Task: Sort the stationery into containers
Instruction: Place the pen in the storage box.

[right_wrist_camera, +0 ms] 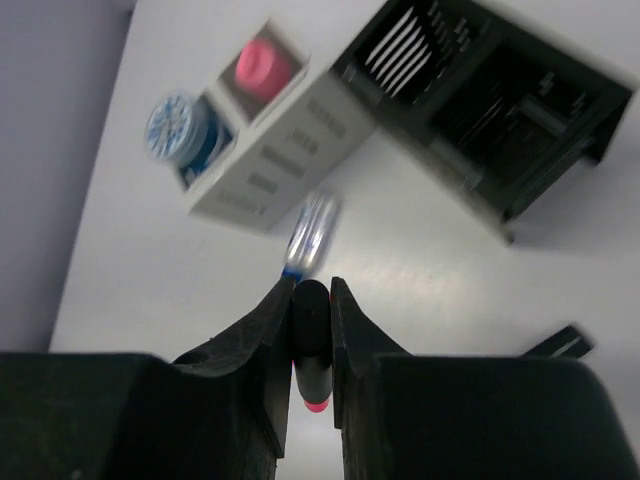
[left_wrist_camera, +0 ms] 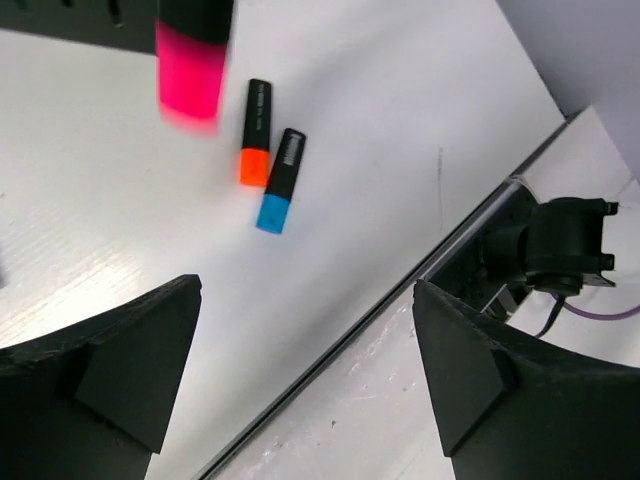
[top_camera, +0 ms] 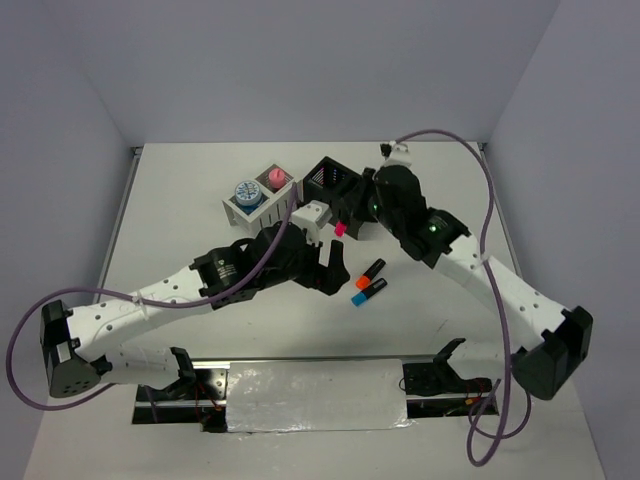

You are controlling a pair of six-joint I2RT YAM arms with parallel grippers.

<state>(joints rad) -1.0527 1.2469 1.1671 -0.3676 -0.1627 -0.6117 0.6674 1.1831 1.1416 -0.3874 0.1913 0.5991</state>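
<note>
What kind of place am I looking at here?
Probably a robotics lab test cell: a left arm and right arm, both cabled, bolted to a white table, blank walls around it, with a few highlighters, a white box and a black box staged.

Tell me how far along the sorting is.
Done: a tape roll and the pink tube sit in the white box. In hand: the right gripper holds the pink highlighter near the black box. Remaining: the orange highlighter, blue highlighter and blue-white stick lie on the table; the left gripper is open and empty.
</note>
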